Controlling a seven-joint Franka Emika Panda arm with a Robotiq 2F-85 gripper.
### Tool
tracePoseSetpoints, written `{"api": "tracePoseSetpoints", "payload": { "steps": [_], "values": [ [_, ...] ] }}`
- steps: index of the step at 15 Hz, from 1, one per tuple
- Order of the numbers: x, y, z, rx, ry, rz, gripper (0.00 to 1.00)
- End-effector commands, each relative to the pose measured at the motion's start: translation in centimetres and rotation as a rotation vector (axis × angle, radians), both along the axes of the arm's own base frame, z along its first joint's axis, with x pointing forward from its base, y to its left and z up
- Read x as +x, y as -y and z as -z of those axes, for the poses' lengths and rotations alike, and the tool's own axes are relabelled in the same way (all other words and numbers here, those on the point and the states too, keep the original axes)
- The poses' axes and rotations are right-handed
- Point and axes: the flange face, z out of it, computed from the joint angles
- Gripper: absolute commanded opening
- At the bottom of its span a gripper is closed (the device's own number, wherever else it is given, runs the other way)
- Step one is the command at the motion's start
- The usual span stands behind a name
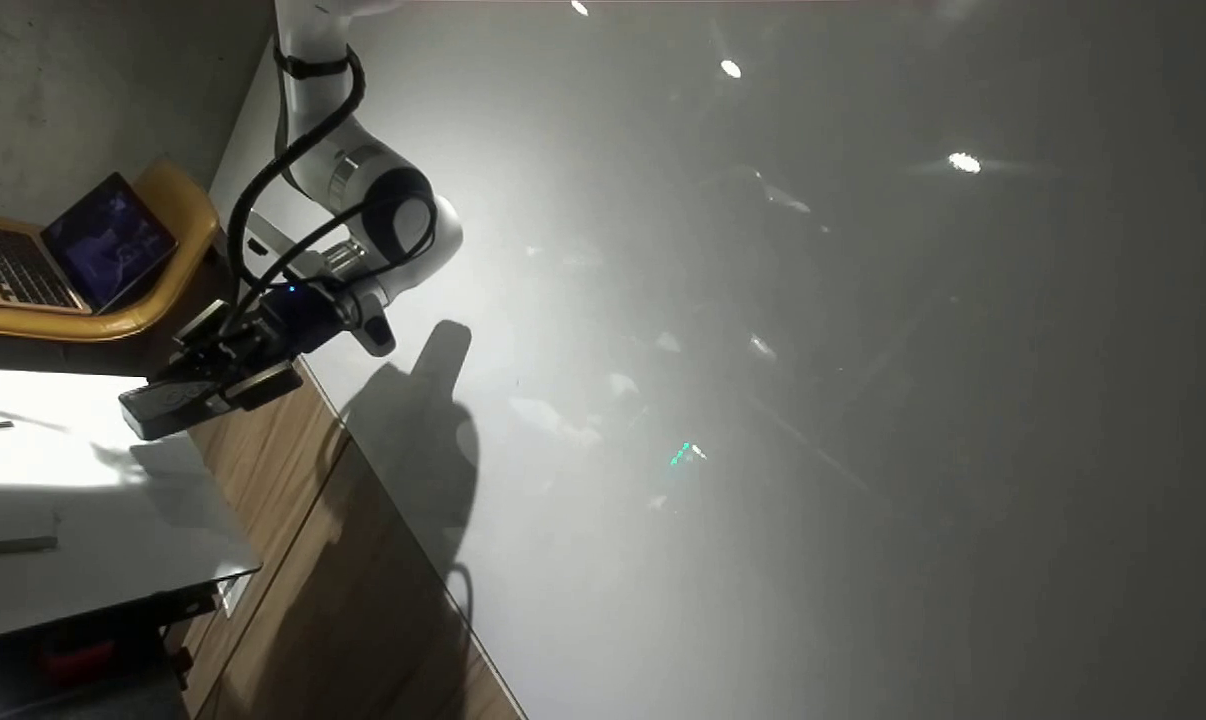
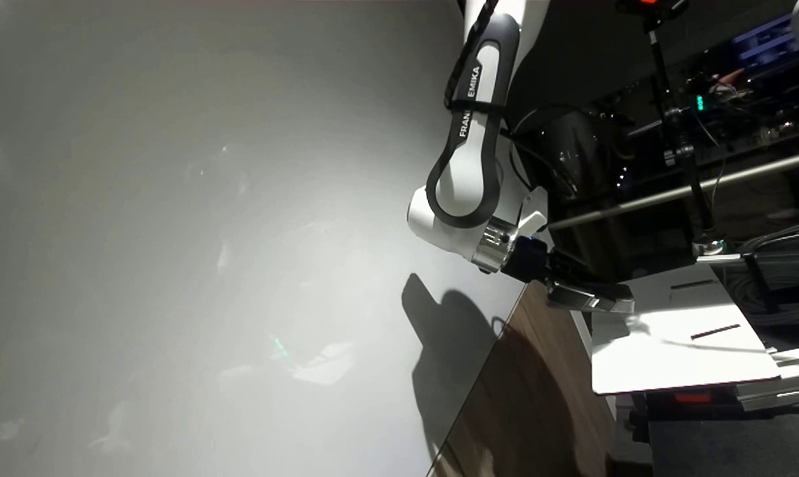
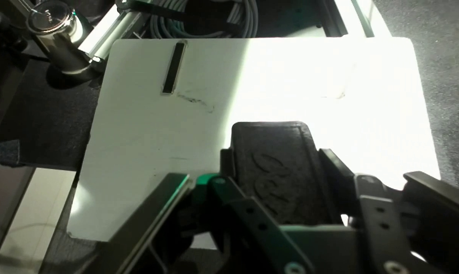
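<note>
My gripper (image 3: 278, 163) is shut on a dark rectangular case (image 3: 277, 167) with curved marks pressed into its face. One finger pad is against each long side of it. In both exterior views the dark case (image 1: 168, 405) (image 2: 591, 298) sticks out from the fingertips. A white board (image 3: 138, 129) with a dark slot (image 3: 173, 68) lies beyond and below the case in the wrist view. The case appears to be held above the board and apart from it, though the exact height is hard to tell. The board also shows in both exterior views (image 1: 93, 530) (image 2: 684, 364), partly in bright light.
A large glossy grey surface (image 1: 813, 400) fills much of both exterior views, with the arm's shadow on it. Wood-grain panels (image 1: 303, 560) lie along its edge. A laptop (image 1: 113, 240) rests on a yellow chair (image 1: 153, 310). Coiled cable (image 3: 250, 19) and a metal post (image 3: 62, 53) border the board.
</note>
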Motion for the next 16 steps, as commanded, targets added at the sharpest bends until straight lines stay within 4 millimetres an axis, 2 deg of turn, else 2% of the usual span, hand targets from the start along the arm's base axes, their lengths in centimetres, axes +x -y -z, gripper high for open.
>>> {"api": "tracePoseSetpoints", "payload": {
  "steps": [1,11,16],
  "values": [
    [0.0,1.3,1.3,0.021,-0.027,0.046,0.32],
    [-0.3,2.3,3.2,0.028,-0.074,0.074,0.32],
    [-0.2,2.2,3.5,0.027,-0.077,0.074,0.4]
  ]
}}
